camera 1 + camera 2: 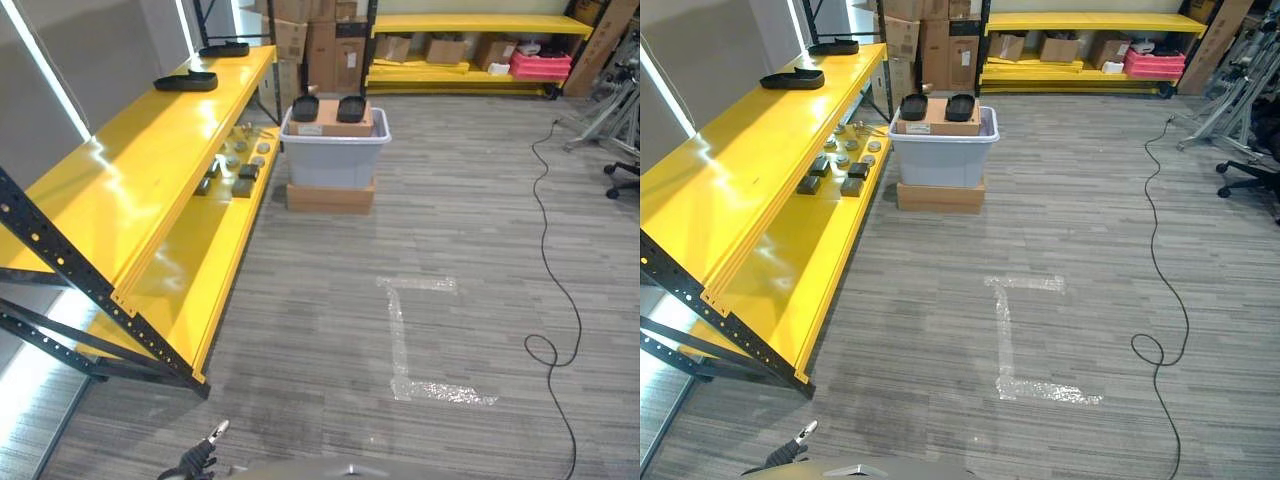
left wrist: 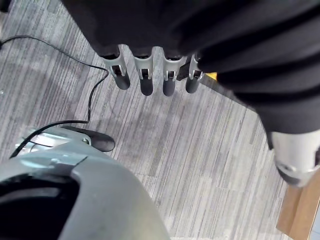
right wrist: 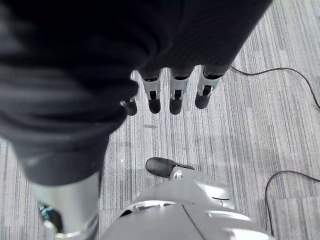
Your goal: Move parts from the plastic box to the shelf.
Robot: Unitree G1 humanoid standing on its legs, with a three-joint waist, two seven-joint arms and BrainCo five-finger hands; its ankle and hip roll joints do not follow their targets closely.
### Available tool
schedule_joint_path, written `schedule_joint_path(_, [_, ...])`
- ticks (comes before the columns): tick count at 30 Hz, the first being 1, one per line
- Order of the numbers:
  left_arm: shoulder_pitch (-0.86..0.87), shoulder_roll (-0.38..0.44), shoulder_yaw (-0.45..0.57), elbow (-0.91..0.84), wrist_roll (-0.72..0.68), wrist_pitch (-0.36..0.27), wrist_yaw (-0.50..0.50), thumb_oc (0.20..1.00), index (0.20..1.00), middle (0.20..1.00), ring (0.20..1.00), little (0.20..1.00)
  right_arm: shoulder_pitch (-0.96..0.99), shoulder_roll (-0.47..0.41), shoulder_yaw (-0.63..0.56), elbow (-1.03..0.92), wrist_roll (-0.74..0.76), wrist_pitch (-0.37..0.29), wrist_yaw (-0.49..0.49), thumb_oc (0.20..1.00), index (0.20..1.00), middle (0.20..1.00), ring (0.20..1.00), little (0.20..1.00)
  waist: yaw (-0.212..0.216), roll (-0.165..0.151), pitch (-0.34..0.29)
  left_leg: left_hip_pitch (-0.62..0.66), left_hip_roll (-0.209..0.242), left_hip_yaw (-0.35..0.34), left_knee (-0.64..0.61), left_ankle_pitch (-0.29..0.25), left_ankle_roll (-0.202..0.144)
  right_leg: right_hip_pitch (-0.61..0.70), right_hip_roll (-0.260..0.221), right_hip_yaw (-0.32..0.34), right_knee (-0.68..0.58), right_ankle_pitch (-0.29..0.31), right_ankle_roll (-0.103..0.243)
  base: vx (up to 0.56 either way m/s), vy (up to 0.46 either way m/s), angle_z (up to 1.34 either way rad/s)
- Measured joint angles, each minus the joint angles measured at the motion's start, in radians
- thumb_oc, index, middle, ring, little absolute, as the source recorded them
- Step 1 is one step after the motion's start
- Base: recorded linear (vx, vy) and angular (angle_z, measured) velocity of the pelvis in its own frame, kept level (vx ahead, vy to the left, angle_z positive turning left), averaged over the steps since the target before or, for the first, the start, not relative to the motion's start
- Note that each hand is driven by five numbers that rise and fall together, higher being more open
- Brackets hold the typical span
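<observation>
grey plastic box [image 1: 334, 160] is sitting on a flat cardboard carton [image 1: 330, 196] just beside the yellow shelf [image 1: 150, 170], with two black tray-shaped parts [image 1: 305, 107] lying on a cardboard box [image 1: 330, 122] inside it. two more black parts [image 1: 186, 81] are lying on the shelf's top level. the left hand [image 2: 145, 75] and right hand [image 3: 170, 95] are hanging over the carpet, fingers straight, holding nothing.

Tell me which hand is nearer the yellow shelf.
Left. The left hand hangs open over the floor on the side of the yellow shelf; the right hand hangs open on the far side from it.
</observation>
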Motion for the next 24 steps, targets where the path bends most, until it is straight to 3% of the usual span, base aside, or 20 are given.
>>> schedule_joint_path(10, [-0.01,0.0,0.005,-0.002,-0.001,0.006,0.0,1.0,1.0,1.0,1.0,1.0,0.0,0.001,0.001,-0.032,-0.001,0.009,-0.001,1.0,1.0,1.0,1.0,1.0,-0.009,-0.013,0.009,0.002,0.0,0.001,-0.002,-0.001,-0.001,0.001,0.0,0.001,0.0,0.0,0.0,0.0,0.0,0.0])
schedule_joint_path(17, [-0.011,0.001,0.011,0.007,-0.017,0.067,0.016,1.0,1.0,1.0,1.0,1.0,-0.001,0.001,0.003,-0.036,0.003,0.022,-0.004,1.0,1.0,1.0,1.0,1.0,-0.01,-0.019,0.012,0.003,0.0,0.002,-0.003,-0.001,-0.001,0.001,0.0,0.002,0.0,0.001,-0.002,0.0,0.0,0.0])
schedule_joint_path(24, [-0.016,0.0,0.011,0.034,-0.042,0.097,0.021,1.0,1.0,1.0,1.0,1.0,0.002,0.002,0.0,-0.035,0.047,0.077,-0.013,1.0,1.0,1.0,1.0,1.0,-0.015,-0.02,0.013,0.004,0.0,0.004,-0.003,-0.002,-0.002,0.001,0.0,0.004,0.0,0.001,-0.002,0.0,0.0,0.0])
